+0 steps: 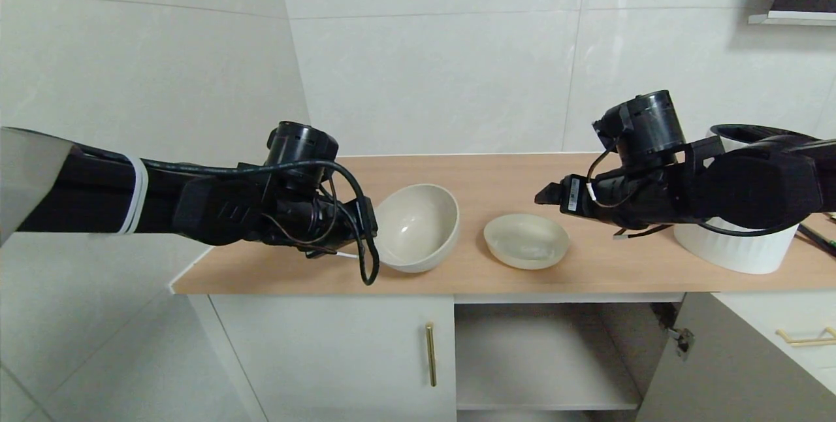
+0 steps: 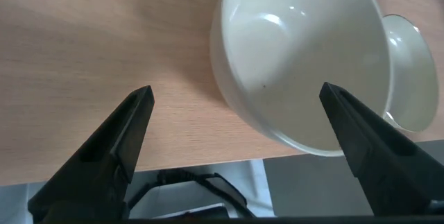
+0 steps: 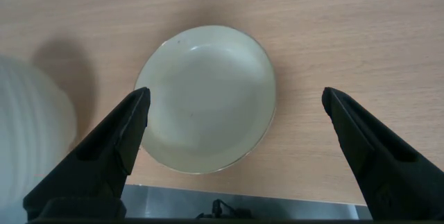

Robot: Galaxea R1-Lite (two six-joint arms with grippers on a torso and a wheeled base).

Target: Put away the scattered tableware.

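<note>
In the head view you see a wooden counter (image 1: 588,174) with two pieces of tableware on it. The big bowl (image 1: 418,226) stands tilted, with its opening turned toward the left arm. The small dish (image 1: 526,240) lies flat just beside it, on the right arm's side, and the two are near but apart. The left gripper (image 1: 367,223) is at the rim of the big bowl, but from here you cannot tell if it touches the rim. The right gripper (image 1: 545,194) hangs over the counter, close to the small dish. A white ribbed pot (image 1: 735,252) stands behind the right arm. Under the counter a cupboard (image 1: 542,357) stands open.

In the left wrist view the fingers (image 2: 118,148) of the left gripper have just closed on the big bowl. The big bowl's near rim lies between them. Past the bowl's far rim you see a part of the small dish (image 2: 413,71).

In the right wrist view the fingers (image 3: 111,148) of the right gripper are spread wide and hold nothing. The small dish (image 3: 208,99) lies flat on the counter under the gap between them. It is closer to one finger, and the fingers do not touch it. The big bowl shows at the edge, near the dish.
</note>
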